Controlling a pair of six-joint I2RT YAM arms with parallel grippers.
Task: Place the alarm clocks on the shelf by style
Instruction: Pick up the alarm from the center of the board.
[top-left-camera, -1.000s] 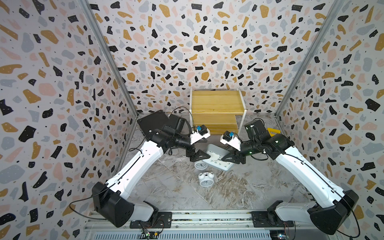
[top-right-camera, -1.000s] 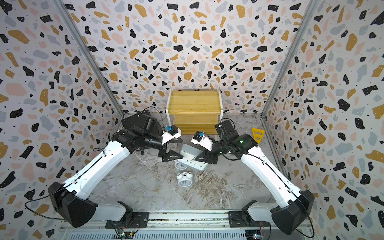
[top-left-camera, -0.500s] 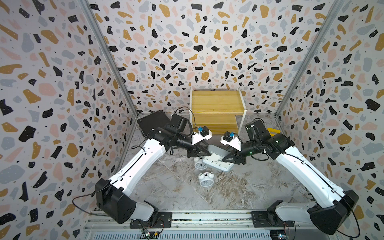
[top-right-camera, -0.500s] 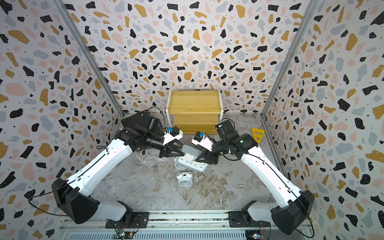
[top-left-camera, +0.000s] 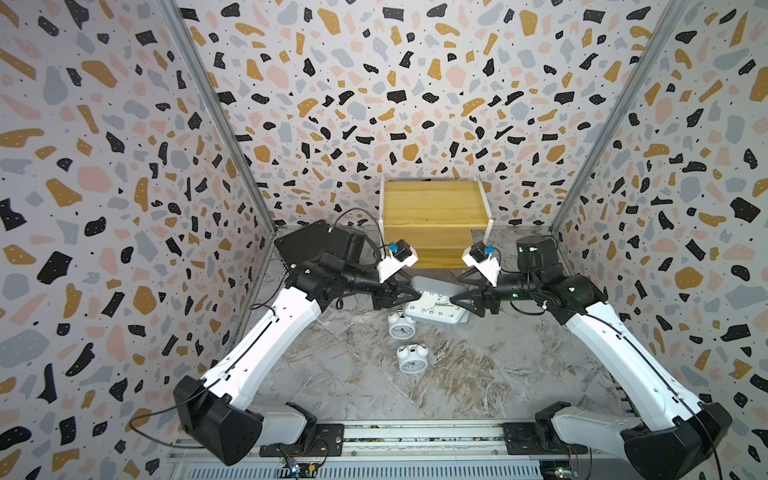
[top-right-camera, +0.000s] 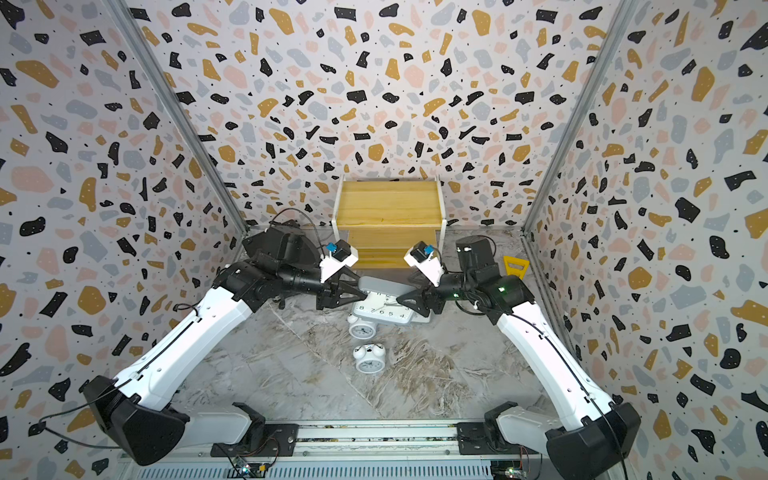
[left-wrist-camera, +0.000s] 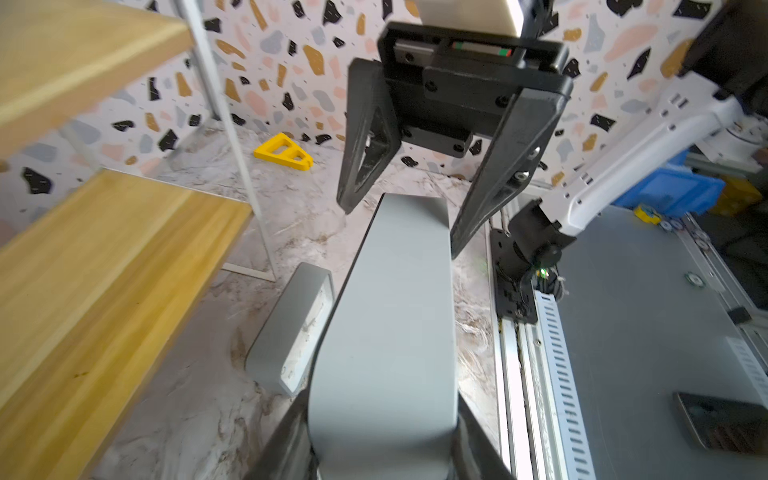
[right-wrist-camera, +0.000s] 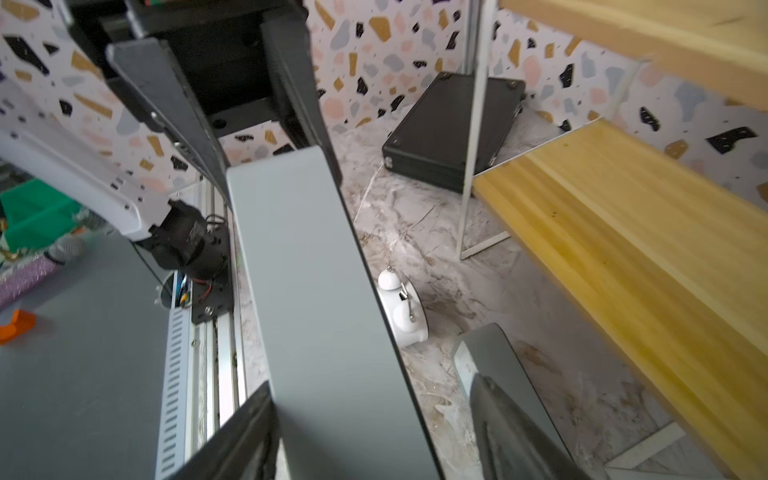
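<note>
**Item:** grey rounded-rectangular alarm clock (top-left-camera: 436, 305) with a white dial.
**Position:** lifted clear of the marble-patterned table (top-left-camera: 478, 374), just in front of the two-tier wooden shelf (top-left-camera: 434, 208). It spans the gap between the two grippers, with its dial turned up toward the top cameras.

**Markings:** the black numerals 8, 7, 6, 5 and 4 can be read along the dial's lower edge in both top views. Any maker's name is too small to read.

**Holding end:** the left gripper (top-left-camera: 417, 293) is clamped on one short end of the clock, with a finger on each flat side.
**Opposite end:** the right gripper (top-left-camera: 454, 300) has its jaws apart and straddles the other short end. In the right wrist view one finger (right-wrist-camera: 241, 449) lies against a flat side and the other stands clear.

**Companion pieces:**
- second grey clock (left-wrist-camera: 291, 328): on the table below the held one, on its shelf side, touched by neither gripper.
- near twin-bell clock (top-left-camera: 401, 326): small, round and white, just beside the held clock's lower corner.
- far twin-bell clock (top-left-camera: 412, 359): the same type, standing upright, further toward the front and apart from the others.

**Sundries:**
- black flat case (top-left-camera: 316, 245): on the table left of the shelf.
- yellow triangular piece (top-right-camera: 515, 266): on the table right of the shelf, by the wall.
</note>
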